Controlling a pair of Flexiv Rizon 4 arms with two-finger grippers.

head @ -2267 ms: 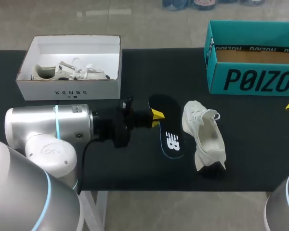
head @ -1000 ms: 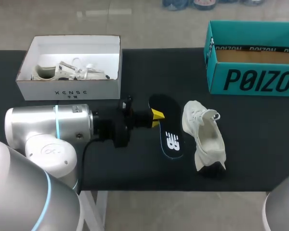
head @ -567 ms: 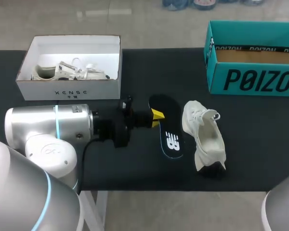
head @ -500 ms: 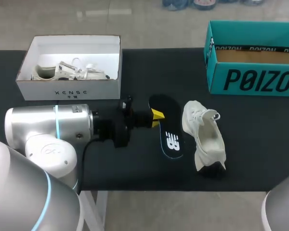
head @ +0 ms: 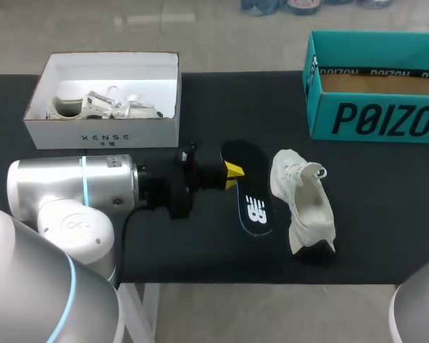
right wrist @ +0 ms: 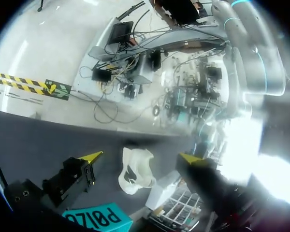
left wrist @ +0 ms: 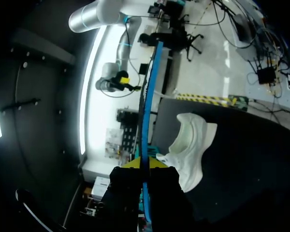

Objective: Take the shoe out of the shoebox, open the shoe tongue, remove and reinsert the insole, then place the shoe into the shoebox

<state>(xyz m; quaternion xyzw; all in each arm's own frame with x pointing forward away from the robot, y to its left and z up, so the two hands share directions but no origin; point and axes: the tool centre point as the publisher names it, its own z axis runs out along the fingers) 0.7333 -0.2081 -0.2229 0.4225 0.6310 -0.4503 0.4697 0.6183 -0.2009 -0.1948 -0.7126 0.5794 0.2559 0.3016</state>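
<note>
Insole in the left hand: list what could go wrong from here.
1. The left hand pinches the insole by one side edge only; it may flop or slip during reinsertion.
2. The shoe stands on its sole, unheld, the right hand open and apart; pushing could slide it away.

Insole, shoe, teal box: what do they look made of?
Insole: probably thin foam, with a matte black top and a blue rim, very slim seen edge-on in the left wrist view. Shoe: soft off-white fabric, possibly knit or mesh; its upper slumps and creases. Teal box: likely printed cardboard, with a plain brown inside.
</note>
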